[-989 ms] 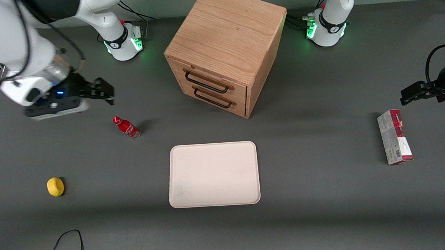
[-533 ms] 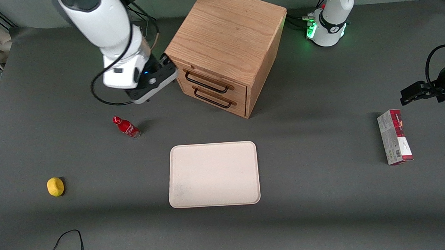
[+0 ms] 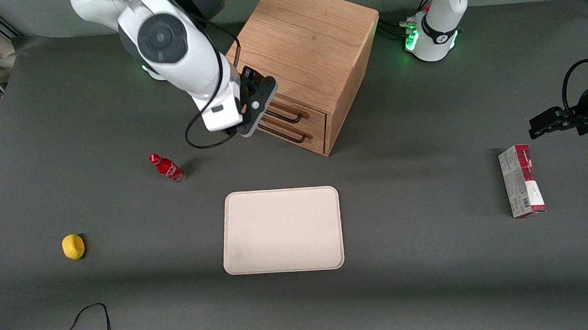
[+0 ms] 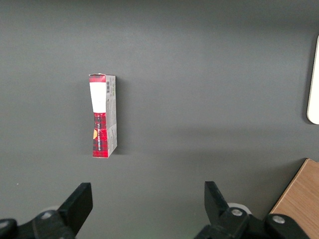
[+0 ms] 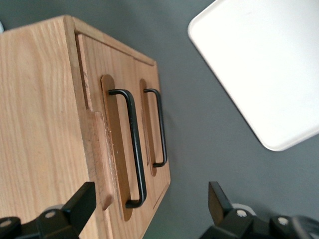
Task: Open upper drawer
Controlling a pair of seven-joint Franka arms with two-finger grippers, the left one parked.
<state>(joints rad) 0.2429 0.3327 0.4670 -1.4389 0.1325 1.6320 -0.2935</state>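
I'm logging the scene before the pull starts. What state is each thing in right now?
Upper drawer: shut, handle not gripped.
Lower drawer: shut.
Gripper: open, in front of the drawers, holding nothing.
Red bottle: upright, capped.
Tray: flat, nothing on it.
Box: lying down, closed.
Lemon: resting on the table.

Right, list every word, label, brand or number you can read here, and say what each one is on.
Nothing reads clearly.
Red bottle: white script on its label, too small to read.
Red-and-white carton: printed text and a barcode, too blurred to read.
Upper drawer, tray, lemon: no markings.
The gripper, jaws open, sits in front of the upper drawer: no label.
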